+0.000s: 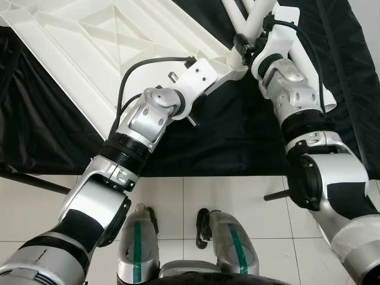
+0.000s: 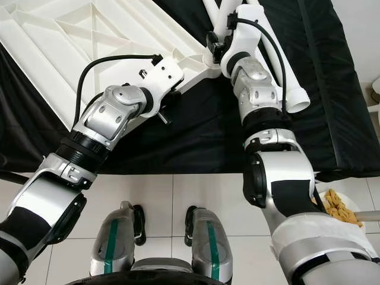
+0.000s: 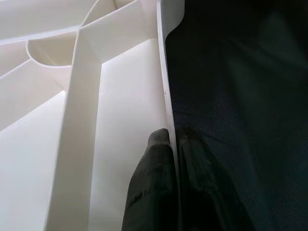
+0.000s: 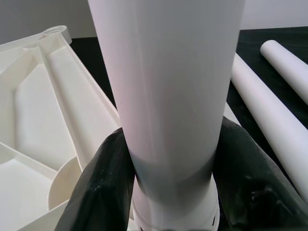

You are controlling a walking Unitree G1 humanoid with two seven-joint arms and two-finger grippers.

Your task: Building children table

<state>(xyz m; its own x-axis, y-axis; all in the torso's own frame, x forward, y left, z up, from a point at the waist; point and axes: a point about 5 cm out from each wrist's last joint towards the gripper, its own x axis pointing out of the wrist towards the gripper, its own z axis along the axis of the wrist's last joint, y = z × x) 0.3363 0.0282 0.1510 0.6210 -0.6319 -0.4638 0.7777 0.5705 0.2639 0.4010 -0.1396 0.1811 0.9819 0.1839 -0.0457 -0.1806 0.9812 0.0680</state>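
The white ribbed plastic tabletop (image 1: 89,41) is lying underside up on the black cloth (image 1: 237,136), which is covering a surface at the edge of the white tiled floor (image 1: 225,202). The left gripper (image 3: 168,187) is pinching the tabletop's thin rim at the corner nearest the robot, its two black fingers (image 3: 149,192) pressed narrowly on either side of the wall. The right gripper (image 4: 171,178) is clasping a white cylindrical plastic leg (image 4: 168,86) at that same corner, black pads spread around the tube. Three more white tubular legs (image 4: 269,110) are lying on the cloth just beside the tabletop, on the robot's right. A plate of snack pieces (image 2: 338,205) is sitting on the floor, well apart from the tabletop.
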